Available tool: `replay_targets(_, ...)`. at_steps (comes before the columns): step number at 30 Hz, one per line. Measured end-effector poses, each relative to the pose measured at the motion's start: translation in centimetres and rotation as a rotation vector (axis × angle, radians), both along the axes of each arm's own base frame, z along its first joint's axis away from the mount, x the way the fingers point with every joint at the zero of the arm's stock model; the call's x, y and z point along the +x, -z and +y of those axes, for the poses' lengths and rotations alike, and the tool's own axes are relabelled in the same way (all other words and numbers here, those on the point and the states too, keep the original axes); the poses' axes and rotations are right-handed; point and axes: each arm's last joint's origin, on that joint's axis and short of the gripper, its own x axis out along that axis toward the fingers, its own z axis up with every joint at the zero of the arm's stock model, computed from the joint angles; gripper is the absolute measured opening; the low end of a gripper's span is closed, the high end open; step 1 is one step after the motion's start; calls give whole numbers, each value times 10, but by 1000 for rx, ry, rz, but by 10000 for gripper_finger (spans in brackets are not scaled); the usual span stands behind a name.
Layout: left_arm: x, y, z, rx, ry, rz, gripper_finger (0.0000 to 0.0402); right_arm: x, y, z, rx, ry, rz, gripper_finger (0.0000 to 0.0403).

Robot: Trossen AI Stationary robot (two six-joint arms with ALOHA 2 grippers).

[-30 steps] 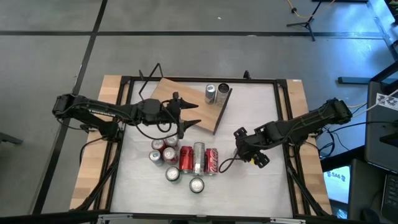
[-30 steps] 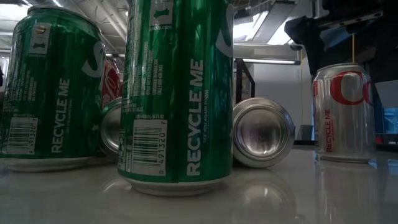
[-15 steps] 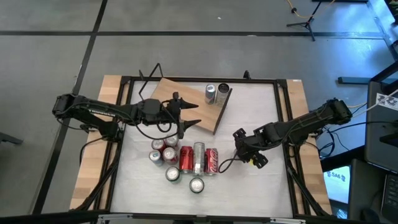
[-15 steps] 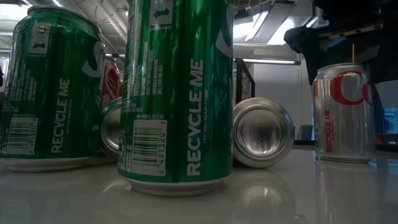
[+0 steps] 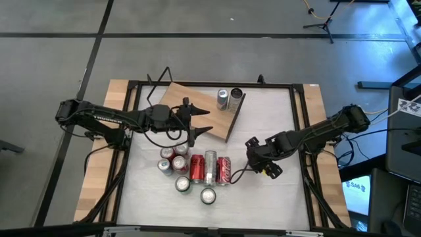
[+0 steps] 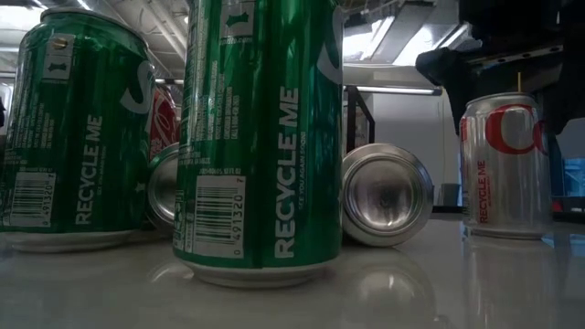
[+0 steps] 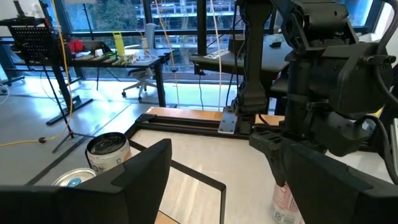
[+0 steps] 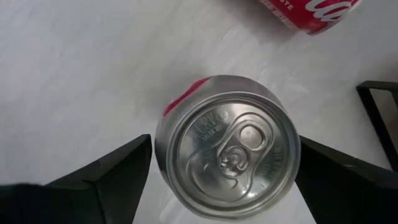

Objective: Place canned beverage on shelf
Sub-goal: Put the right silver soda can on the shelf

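Jaws of right gripper (image 8: 224,171) apart, flanking upright round aluminium can (image 8: 227,146) with ridged silver lid.

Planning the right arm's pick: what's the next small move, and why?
Probably lower the right gripper straight down, then close. Its open fingers straddle the upright silver-topped can from above without touching it. The shelf already holds two cans.

Lab room around the worktable

Grey floor (image 5: 197,59) crossed by dark seams (image 5: 99,36); a black stand's legs (image 5: 322,25) past the table's far right corner. Large windows (image 7: 168,22) give daylight behind a dark desk (image 7: 118,59), a wheeled chair (image 7: 142,84) and a yellow cable (image 7: 59,68).
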Motion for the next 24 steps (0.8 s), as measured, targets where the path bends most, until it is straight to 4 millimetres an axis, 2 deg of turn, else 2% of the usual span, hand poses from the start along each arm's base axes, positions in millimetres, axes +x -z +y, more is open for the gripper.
replay_targets(10,0,0,0,0,-4,4,288,1,0,1,18,39,-9,286)
replay_targets(18,0,0,0,-2,-6,3,288,4,-1,0,56,346,-23,308)
replay_targets(24,0,0,0,-2,-6,3,288,6,-2,-3,43,582,-74,299)
